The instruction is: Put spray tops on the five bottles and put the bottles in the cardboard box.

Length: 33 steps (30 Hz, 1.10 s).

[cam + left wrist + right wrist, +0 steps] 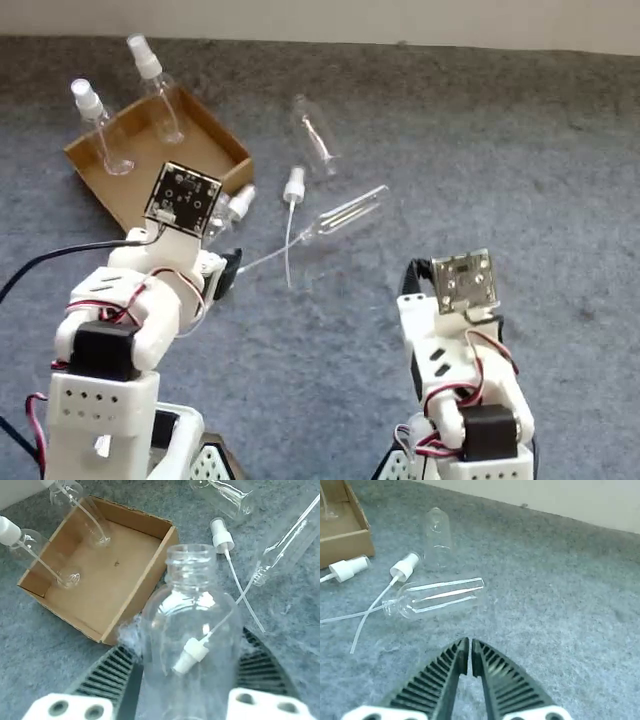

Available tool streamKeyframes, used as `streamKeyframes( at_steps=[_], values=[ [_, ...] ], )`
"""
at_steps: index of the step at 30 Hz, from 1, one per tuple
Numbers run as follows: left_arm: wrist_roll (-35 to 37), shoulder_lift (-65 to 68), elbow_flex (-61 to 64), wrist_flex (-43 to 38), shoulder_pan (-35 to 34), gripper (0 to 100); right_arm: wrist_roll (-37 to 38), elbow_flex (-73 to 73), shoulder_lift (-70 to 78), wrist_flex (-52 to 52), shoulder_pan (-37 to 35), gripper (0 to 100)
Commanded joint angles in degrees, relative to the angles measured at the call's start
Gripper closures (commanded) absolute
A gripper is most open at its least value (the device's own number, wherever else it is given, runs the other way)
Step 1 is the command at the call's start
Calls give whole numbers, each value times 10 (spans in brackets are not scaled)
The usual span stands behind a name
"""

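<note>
Left claw (187,677) is clamped on an open-necked bottle (189,597), holding it just beside the cardboard box (142,587). Inside the box a capped bottle (105,135) and a second capped bottle (160,95) stand upright. Right claw (470,660) is pinched together on nothing above the grey tabletop (570,590). Out in front of it a bare bottle (440,597) and another bare bottle (438,535) lie on their sides, with a loose spray top (405,569) between them and a second spray top (345,570) near the box.
</note>
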Motion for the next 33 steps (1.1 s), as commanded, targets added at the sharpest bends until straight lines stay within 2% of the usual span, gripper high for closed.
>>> streamKeyframes(
  at_steps=[1,7,15,22,27,30,33],
  values=[
    [6,1,50,-75,-7,847,4,-117,134,-3,-21,978],
    [9,1,107,-98,-7,846,2,-225,309,-3,-75,978],
    [10,-10,110,-94,-7,846,-4,-361,560,-2,-124,978],
    [10,-151,179,-88,-12,846,-98,-517,774,1,-130,978],
    [15,-230,217,-90,-109,846,-99,-611,895,1,-146,978],
    [49,-257,225,-90,-134,846,-99,-669,952,7,-170,978],
    [55,-262,225,-90,-160,846,-100,-749,1008,41,-189,977]
  ],
)
